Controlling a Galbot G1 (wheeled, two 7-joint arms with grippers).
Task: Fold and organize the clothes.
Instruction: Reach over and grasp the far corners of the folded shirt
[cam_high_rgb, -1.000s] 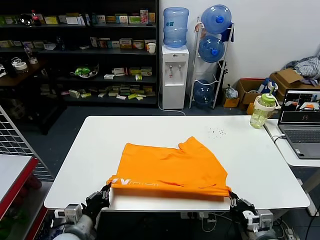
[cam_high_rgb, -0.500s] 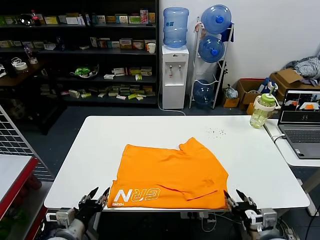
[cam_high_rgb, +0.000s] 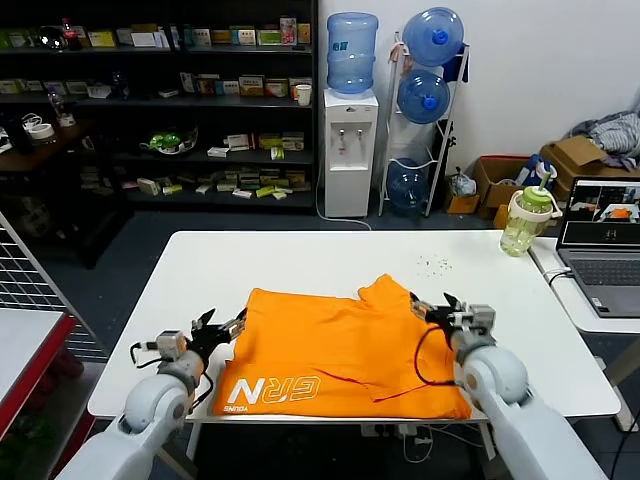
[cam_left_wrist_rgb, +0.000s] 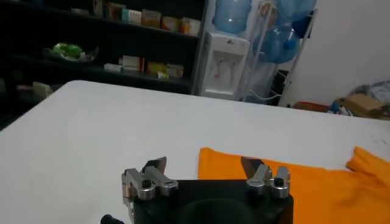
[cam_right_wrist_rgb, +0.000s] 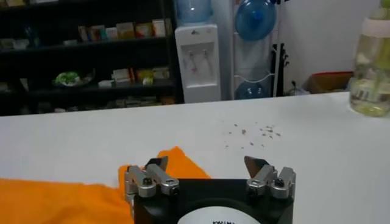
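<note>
T-shirt (cam_high_rgb: 340, 350) lies half-folded mid-frame on the table (cam_high_rgb: 300, 260), left gripper (cam_high_rgb: 222, 328) and right gripper (cam_high_rgb: 432, 305) flank its far corners, fingers spread wide, holding nothing (likely mid-fold); next: pinch corners for fold 2.

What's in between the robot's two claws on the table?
The orange T-shirt lies between them, folded, with white lettering near its front edge. The head view shows the left gripper at one far corner and the right gripper at the other, both open.
</note>
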